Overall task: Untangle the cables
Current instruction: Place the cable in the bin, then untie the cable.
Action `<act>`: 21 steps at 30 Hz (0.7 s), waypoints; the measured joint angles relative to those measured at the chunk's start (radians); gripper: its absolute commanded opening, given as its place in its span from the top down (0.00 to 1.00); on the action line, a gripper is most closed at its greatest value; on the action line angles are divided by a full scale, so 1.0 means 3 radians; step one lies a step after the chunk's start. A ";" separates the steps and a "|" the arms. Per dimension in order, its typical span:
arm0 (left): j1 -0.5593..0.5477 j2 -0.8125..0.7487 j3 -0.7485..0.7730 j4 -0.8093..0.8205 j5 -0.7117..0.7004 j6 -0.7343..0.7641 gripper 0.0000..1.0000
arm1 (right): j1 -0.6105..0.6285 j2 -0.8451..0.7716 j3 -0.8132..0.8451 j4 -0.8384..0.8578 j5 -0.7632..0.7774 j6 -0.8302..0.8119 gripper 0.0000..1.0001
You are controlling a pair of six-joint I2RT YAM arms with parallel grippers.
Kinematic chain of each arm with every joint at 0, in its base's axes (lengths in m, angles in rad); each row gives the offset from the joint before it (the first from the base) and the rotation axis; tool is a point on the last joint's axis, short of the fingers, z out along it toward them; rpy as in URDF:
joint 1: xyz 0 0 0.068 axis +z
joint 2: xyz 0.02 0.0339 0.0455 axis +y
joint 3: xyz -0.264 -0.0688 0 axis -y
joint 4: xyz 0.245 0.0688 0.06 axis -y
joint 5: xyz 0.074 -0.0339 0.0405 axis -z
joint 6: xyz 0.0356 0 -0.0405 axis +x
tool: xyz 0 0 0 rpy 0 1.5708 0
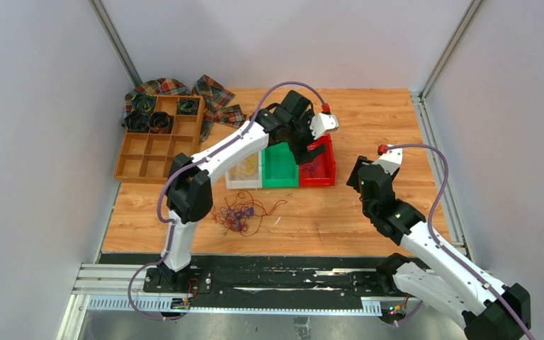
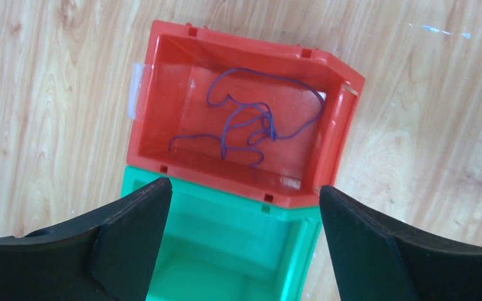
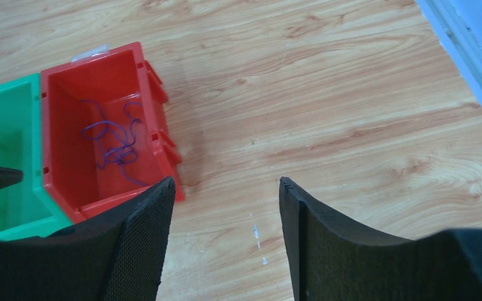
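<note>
Tangled clump of thin dark red-brown and purple cables (image 1: 239,214) lies on the wood-grain worktop (image 1: 368,113), near its near edge, left of centre. It sits just nearer than a row of three small open plastic bins, apart from them. Nothing is touching it.

Bin row, left to right in the top view: clear bin (image 1: 244,185) with a yellow wire (image 1: 248,166) in it, green bin (image 2: 238,235), red bin (image 2: 163,106). All three stand side by side, touching. One loose purple wire (image 2: 251,125) lies looped on the red bin's floor.

Left hand (image 2: 243,191): fingers wide apart, holding nothing, hovering over the seam between the green and red bins.

Right hand (image 3: 226,185): fingers also apart, holding nothing, over bare worktop to the right of the red bin, towards the right edge.

Far-left corner: brown wooden compartment tray (image 1: 133,168) with black coiled rolls (image 1: 149,117) in its far cells, and a plaid cloth (image 1: 212,92) under and behind it.
</note>
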 measured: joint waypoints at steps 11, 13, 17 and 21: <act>0.0416 -0.1769 -0.1161 -0.0781 0.0360 0.0432 0.09 | 0.0128 0.0337 0.0122 0.0223 -0.0958 -0.0109 0.36; 0.0604 -0.2195 -0.1586 -0.0924 0.0406 0.0570 0.12 | 0.0258 0.0465 0.0159 0.0296 -0.1114 -0.0140 0.39; 0.0777 -0.2580 -0.2193 -0.1116 0.0460 0.0792 0.19 | 0.0484 0.0716 0.0258 0.0380 -0.1312 -0.0173 0.45; 0.0846 -0.2661 -0.2701 -0.1205 0.0432 0.1156 0.25 | 0.0596 0.0842 0.0318 0.0437 -0.1431 -0.0182 0.48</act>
